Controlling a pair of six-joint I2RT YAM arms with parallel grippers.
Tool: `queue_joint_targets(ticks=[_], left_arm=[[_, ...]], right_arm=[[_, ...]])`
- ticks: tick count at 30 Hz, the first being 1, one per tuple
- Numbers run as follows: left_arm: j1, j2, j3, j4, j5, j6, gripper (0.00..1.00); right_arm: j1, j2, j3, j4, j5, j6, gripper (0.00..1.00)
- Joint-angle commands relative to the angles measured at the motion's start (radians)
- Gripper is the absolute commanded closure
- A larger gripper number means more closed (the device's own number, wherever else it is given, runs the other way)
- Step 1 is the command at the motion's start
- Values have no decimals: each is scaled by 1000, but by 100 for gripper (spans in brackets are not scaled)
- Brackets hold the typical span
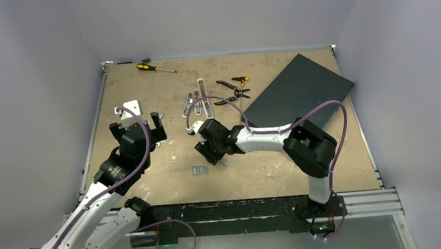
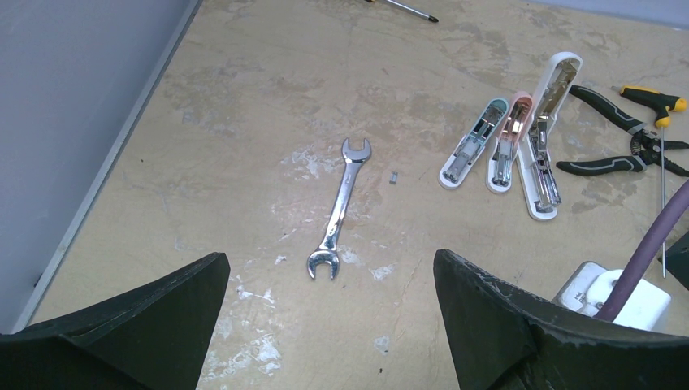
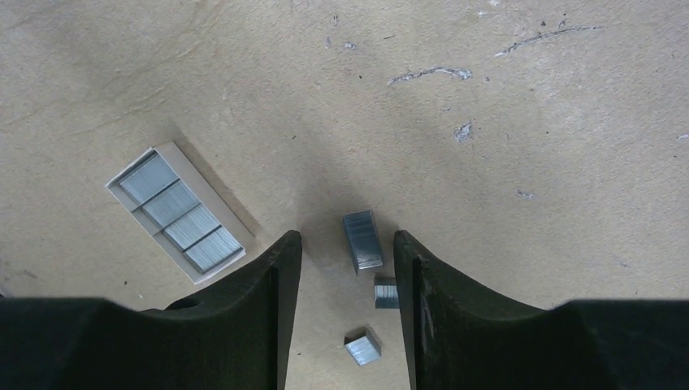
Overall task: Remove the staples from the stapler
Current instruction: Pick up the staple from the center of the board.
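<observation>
Three open staplers lie side by side at the back of the table: teal (image 2: 474, 144), pink (image 2: 508, 142) and white (image 2: 548, 134); they also show in the top view (image 1: 198, 102). Three small silvery staple blocks (image 3: 362, 240) (image 3: 386, 292) (image 3: 362, 348) lie loose on the table between the fingers of my right gripper (image 3: 344, 242), which is open and low over them (image 1: 207, 154). One tiny staple piece (image 2: 394, 176) lies beside the wrench. My left gripper (image 2: 329, 280) is open and empty, hovering at the left (image 1: 136, 121).
A silver wrench (image 2: 341, 207) lies ahead of the left gripper. A small tray of staple strips (image 3: 175, 213) (image 1: 200, 170) lies left of the right gripper. Pliers (image 1: 232, 91), a yellow-handled screwdriver (image 1: 154, 67) and a dark board (image 1: 299, 91) sit at the back.
</observation>
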Motion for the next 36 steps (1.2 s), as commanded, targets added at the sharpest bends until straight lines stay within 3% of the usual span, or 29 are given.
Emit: queue_joint_targets(ticks=[1,14,19,25,30,36], left_arm=[[4,-6,29,13,-9,17,5],[5,-7,30,11,-9,17,5],[5,-6,29,11,-9,17,5],[5,-26,29,16,12,4,5],[5,-79,37,57,137,-30,3],[4,-114,90,139,358,-93,0]], right_arm=[[-6,3,30,-69,-9,-39,53],[-7,-1,19,-53,1,-49,68],[-7,-2,19,-10,-5,-37,81],[-7,-71,0,30,-9,15,82],[-19,-172,-24,86,-21,58,81],[-96,-333,-134,240,-189,158,82]])
